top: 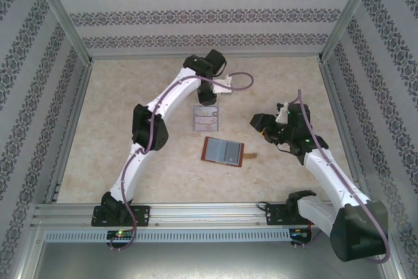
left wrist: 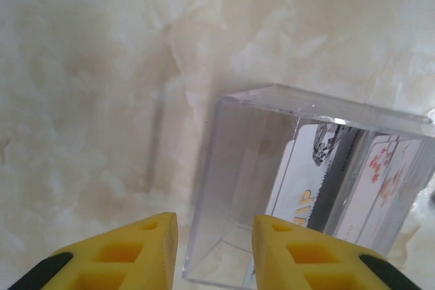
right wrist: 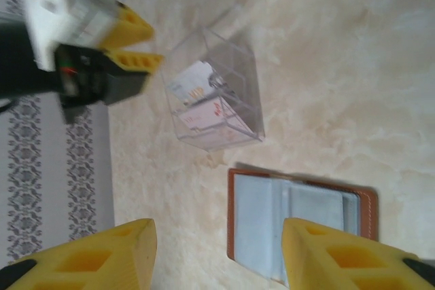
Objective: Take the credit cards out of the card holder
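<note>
On the table [top: 130, 155], the card holder [top: 223, 151] is laid open flat. Credit cards [left wrist: 296, 174] are seen inside a clear tray [left wrist: 319, 103]. Left jaws are parted and empty near the tray; right jaws are held wide, empty.

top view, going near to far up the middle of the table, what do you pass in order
card holder → clear tray with cards in it → left gripper
</note>
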